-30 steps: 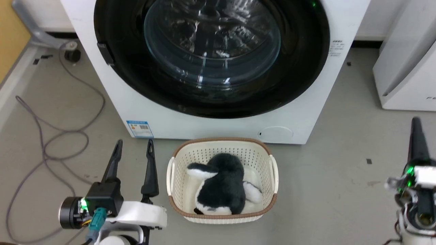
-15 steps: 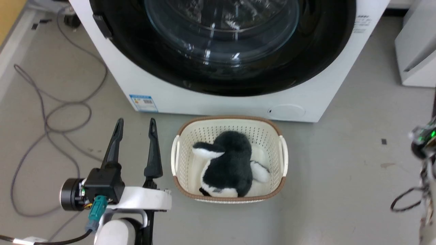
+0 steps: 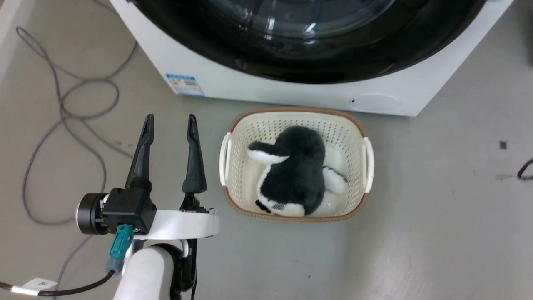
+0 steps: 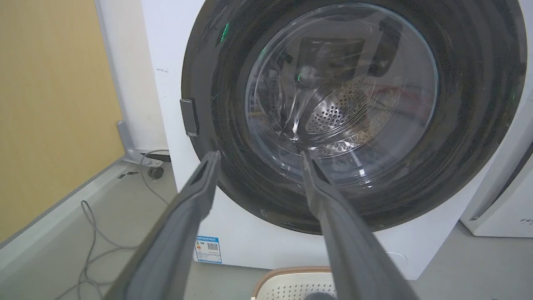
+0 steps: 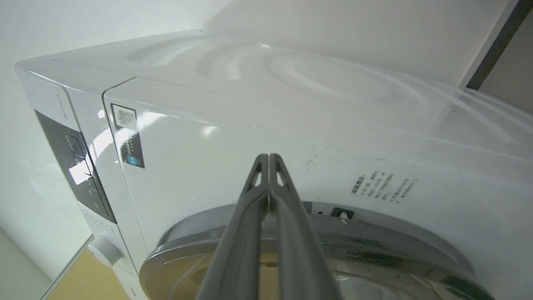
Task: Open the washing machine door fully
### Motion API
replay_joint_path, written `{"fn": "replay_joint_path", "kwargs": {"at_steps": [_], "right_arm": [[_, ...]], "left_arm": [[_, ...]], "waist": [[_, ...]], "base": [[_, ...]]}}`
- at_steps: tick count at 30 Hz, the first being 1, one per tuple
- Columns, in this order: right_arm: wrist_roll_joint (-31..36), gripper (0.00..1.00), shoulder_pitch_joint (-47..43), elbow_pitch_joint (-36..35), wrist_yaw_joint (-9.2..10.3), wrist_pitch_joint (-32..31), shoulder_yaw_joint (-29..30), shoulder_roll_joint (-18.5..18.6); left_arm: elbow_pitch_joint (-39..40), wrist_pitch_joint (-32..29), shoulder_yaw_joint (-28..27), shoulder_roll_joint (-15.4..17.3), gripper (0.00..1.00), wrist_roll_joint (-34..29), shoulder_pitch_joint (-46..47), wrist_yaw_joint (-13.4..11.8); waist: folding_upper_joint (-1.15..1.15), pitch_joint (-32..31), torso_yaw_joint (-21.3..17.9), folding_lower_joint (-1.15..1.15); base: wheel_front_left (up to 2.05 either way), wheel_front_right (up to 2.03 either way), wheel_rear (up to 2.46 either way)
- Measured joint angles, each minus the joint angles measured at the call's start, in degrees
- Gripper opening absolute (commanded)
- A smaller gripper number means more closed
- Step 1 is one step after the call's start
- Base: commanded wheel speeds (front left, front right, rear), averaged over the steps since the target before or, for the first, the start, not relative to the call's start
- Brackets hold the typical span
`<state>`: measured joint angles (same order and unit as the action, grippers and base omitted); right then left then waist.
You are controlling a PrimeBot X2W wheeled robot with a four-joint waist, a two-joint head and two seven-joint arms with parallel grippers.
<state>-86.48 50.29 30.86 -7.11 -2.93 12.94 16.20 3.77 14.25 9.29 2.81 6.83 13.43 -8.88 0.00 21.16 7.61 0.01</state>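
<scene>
Door: the door (image 4: 470,137) is sitting slightly ajar in the front of the machine (image 4: 162,83), its right edge standing off.
Left fingers: my left gripper (image 3: 170,121) is hovering low before the machine, fingers spread wide, holding nothing.
Right fingers: my right gripper (image 5: 268,157) is pointing at the door's right rim, fingers pressed together, empty.
Handling: I am expecting a heavy, stiff disc, glossy and slippery, with fragile glass.
Hold: I am judging the free right edge of the door best for hooking.
Floor: a basket (image 3: 227,150) is standing just before the machine.
</scene>
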Motion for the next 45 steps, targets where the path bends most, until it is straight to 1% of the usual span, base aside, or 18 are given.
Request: {"fn": "replay_joint_path", "kwargs": {"at_steps": [4, 11, 20, 25, 29, 37, 45], "right_arm": [[-0.1, 0.00, 3.9, 2.2, 0.00, -2.2, -3.1, 1.3], [3.8, 0.00, 6.7, 4.4, 0.00, -4.5, -8.9, 2.5], [5.4, 0.00, 10.2, 8.4, 0.00, -5.6, -12.4, 3.9], [5.3, 0.00, 11.5, 9.8, 0.00, -6.5, -13.6, 4.1], [5.1, 0.00, 12.2, 10.7, 0.00, -8.1, -14.5, 5.2], [2.0, 0.00, 11.3, 10.7, 0.02, -14.5, -16.2, 6.6], [0.7, 0.00, 9.1, 9.3, 0.02, -17.1, -18.0, 6.4]], "left_arm": [[0.2, 0.4, 0.6, 0.0, 1.00, 0.3, 1.0, -0.2], [0.3, 0.4, 1.2, 0.0, 1.00, 0.4, 1.6, -0.6], [0.4, 0.4, 1.7, 0.0, 1.00, 0.9, 2.1, -1.1], [0.3, 0.4, 2.0, 0.0, 1.00, 1.0, 2.1, -1.1], [0.2, 0.4, 2.2, 0.0, 1.00, 1.0, 2.1, -1.1], [-0.1, 0.4, 1.6, 0.0, 1.00, 0.8, 2.1, -1.0], [-0.4, 0.4, 1.0, 0.0, 1.00, 0.3, 2.1, -0.3]], "waist": [[0.00, 1.7, 0.8, 0.00], [0.00, 3.0, 1.8, 0.00], [0.00, 4.1, 3.0, 0.00], [0.00, 4.4, 3.4, 0.00], [0.00, 4.4, 3.7, -0.01], [0.00, 3.3, 3.2, 0.00], [0.00, 2.2, 1.6, -0.01]], "base": [[0.00, 0.00, 0.00], [0.00, 0.00, 0.00], [0.00, 0.00, 0.00], [0.00, 0.00, 0.00], [0.00, 0.00, 0.00], [0.00, 0.00, 0.00], [0.00, 0.00, 0.00]]}}
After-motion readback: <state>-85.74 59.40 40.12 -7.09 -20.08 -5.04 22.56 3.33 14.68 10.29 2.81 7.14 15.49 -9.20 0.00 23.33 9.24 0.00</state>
